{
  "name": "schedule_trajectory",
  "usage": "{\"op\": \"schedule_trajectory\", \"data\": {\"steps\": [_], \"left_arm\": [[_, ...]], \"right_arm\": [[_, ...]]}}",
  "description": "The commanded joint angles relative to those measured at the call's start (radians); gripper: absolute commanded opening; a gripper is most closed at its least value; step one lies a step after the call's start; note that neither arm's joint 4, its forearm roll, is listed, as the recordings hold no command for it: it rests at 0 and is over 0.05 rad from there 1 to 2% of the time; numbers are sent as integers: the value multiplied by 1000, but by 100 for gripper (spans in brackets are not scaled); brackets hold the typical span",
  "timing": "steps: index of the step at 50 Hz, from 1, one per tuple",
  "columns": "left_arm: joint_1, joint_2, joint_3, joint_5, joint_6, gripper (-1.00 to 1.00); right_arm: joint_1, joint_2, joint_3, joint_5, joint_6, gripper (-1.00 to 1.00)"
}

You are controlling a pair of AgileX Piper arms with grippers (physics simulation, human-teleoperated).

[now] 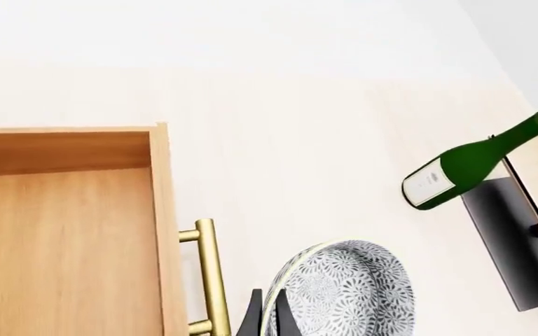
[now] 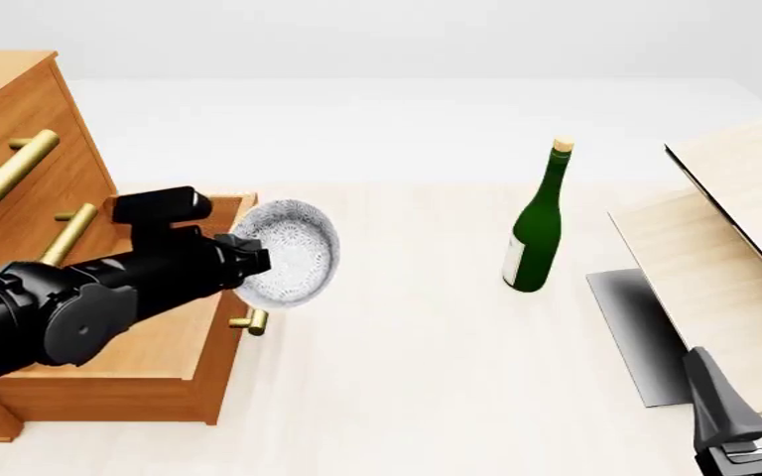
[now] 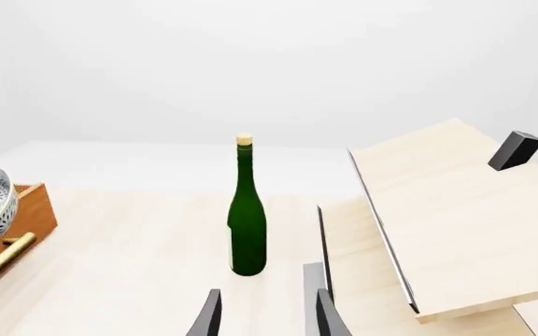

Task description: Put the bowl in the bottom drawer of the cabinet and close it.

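**Bowl held at the lip of the open bottom drawer**

The bowl (image 2: 289, 252) hangs tilted on edge, clear of the tabletop (image 2: 408, 337), just at the front corner of the bottom drawer (image 2: 156, 367), which stands pulled out of the cabinet (image 2: 11, 129). The left pincer (image 2: 242, 260) is clamped on the bowl's rim. The bowl sits over the drawer's front board and brass handle (image 1: 208, 273), not yet over the drawer floor.

Risks, as judged: released here, the bowl would likely strike the front board or handle and roll onto the tabletop. A rim-only hold on a tilted bowl may also slip.

The right pincer (image 3: 264, 315) is parted and holds nothing, low near the pale boards (image 2: 738, 248), well apart from the green bottle (image 2: 538, 223).

The left wrist view shows the bare drawer floor and the fingers on the rim; the front view hides the fingers behind the arm. The right wrist view shows the bowl's patterned inside.
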Motion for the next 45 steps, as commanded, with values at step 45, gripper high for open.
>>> {"op": "schedule_trajectory", "data": {"steps": [45], "left_arm": [[215,-219,78,74,-5,-100]], "right_arm": [[0,-1,0,0,0,100]]}}
